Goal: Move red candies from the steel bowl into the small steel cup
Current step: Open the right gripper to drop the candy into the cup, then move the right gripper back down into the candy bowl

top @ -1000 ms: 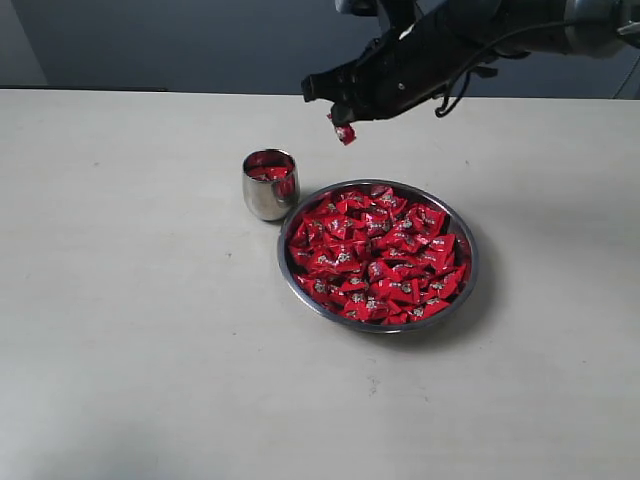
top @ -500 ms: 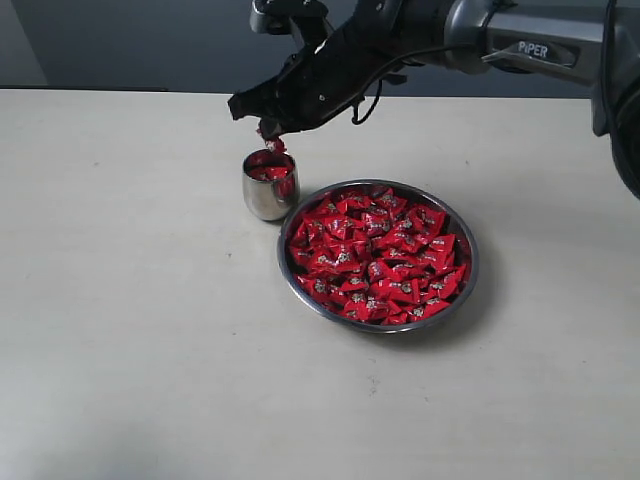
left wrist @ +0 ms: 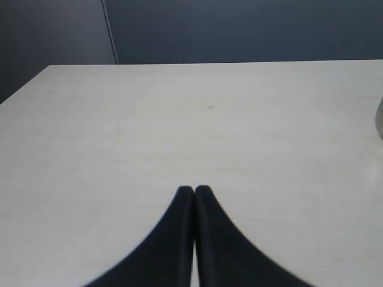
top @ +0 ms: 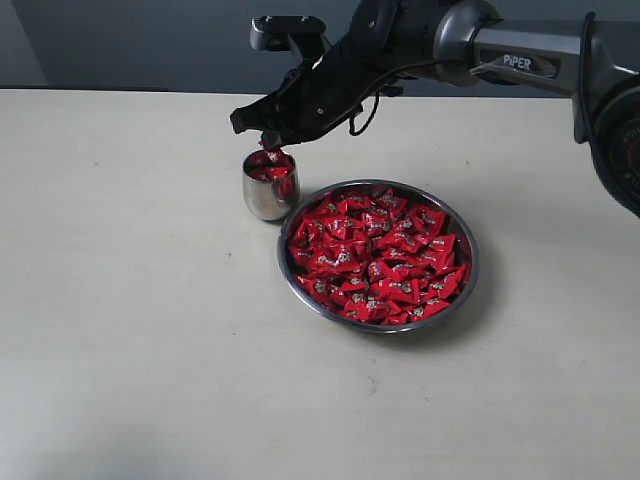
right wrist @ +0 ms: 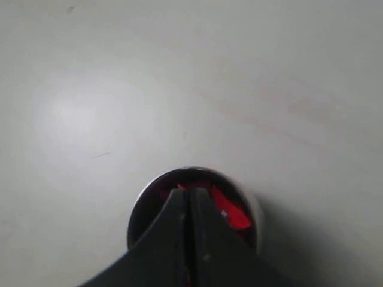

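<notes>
The steel bowl (top: pixel 282 262) sits right of centre on the table, heaped with red candies (top: pixel 375 255). The small steel cup (top: pixel 264 197) stands just left of its far rim, with red candies (top: pixel 270 173) inside. My right gripper (top: pixel 268 139) hangs directly over the cup's mouth, shut on one red candy (top: pixel 271 154) that dangles just above the rim. In the right wrist view the shut right gripper (right wrist: pixel 190 192) covers the cup (right wrist: pixel 139 206), with a red candy (right wrist: pixel 232 213) showing beside it. The left gripper (left wrist: pixel 194 190) is shut and empty over bare table, out of the exterior view.
The right arm (top: pixel 480 45) reaches in from the upper right, across the far side of the bowl. The pale table (top: pixel 130 330) runs wide to the left and front. A dark wall (top: pixel 120 40) stands behind the table's far edge.
The right gripper carried the red candy leftward from above the bowl's far rim to over the cup, then dipped slightly toward its mouth. Its jaws stayed shut.
</notes>
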Available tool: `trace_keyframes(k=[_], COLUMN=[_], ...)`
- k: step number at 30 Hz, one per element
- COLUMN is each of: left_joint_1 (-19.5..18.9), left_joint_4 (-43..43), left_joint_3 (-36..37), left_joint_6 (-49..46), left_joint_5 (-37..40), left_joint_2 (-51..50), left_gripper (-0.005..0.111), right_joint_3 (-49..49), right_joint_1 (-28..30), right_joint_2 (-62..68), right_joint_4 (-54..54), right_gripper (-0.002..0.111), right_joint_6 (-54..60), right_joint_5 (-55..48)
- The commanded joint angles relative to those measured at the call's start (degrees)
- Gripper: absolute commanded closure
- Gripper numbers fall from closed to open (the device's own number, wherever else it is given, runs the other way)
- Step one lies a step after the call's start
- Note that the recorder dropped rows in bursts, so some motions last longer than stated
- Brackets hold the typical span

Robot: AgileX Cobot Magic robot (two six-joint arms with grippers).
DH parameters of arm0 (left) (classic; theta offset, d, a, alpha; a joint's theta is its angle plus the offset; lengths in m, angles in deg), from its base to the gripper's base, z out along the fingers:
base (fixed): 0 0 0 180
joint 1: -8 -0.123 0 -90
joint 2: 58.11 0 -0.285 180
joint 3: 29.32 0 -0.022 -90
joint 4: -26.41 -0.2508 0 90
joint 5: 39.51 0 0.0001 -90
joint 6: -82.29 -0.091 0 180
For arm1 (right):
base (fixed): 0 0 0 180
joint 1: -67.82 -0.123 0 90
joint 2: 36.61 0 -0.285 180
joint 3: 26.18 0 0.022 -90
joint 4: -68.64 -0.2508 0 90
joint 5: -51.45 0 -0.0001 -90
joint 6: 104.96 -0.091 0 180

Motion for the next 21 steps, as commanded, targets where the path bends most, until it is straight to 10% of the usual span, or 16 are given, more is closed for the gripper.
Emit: trace_keyframes(k=[1,21], left_joint_1=[0.3,0.3], left_joint_4=[0.3,0.3], left_joint_3=[0.3,0.3], left_joint_6=[0.1,0.1], left_joint_5=[-0.6,-0.6], left_joint_2=[0.3,0.3], left_gripper=[0.106,0.106], right_joint_3=[0.4,0.4], right_joint_1=[-0.1,-0.1], right_joint_2=[0.5,0.5], right_joint_4=[0.0,0.0], right_gripper=[0.109,0.078], right_joint_6=[0.3,0.3], right_joint_5=[-0.1,-0.3])
